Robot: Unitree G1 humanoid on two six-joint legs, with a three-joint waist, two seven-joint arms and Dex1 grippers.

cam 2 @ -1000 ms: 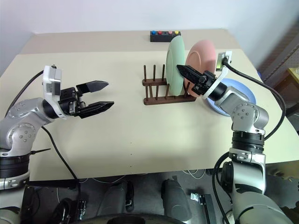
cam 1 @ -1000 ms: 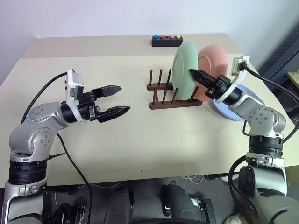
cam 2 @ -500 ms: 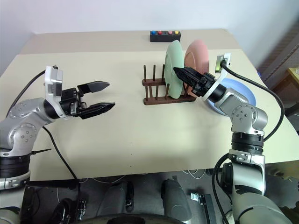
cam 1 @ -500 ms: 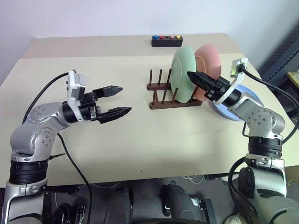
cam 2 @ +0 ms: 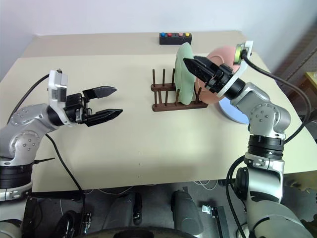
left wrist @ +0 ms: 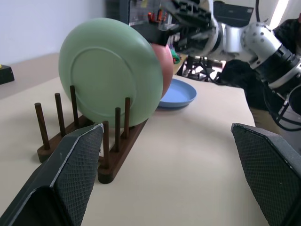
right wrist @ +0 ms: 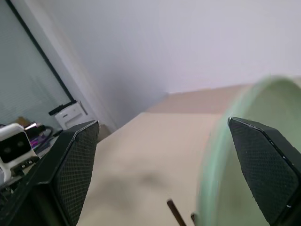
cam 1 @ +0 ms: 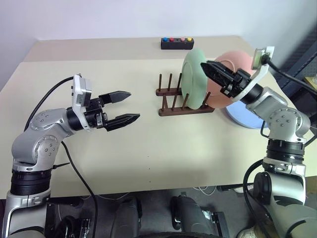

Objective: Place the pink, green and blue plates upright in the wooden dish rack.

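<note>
Head view: wide bare desk (cam 1: 148, 144) between the arms. Wooden dish rack (cam 1: 183, 101) holds green plate (cam 1: 195, 77) and pink plate (cam 1: 233, 74) upright; blue plate (cam 1: 247, 116) flat near the right edge. Right pincer (cam 1: 214, 73) open, empty, by the green plate's top. Left pincer (cam 1: 124, 105) open, empty, well apart.
Left wrist view: rack (left wrist: 89, 141) ahead.

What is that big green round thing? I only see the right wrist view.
Observer: It's the green plate, standing upright in the wooden dish rack.
Operator: Where's the pink one?
Observer: The pink plate stands right behind the green one.
Operator: And the blue one?
Observer: The blue plate lies flat on the table, beside the rack.
</note>
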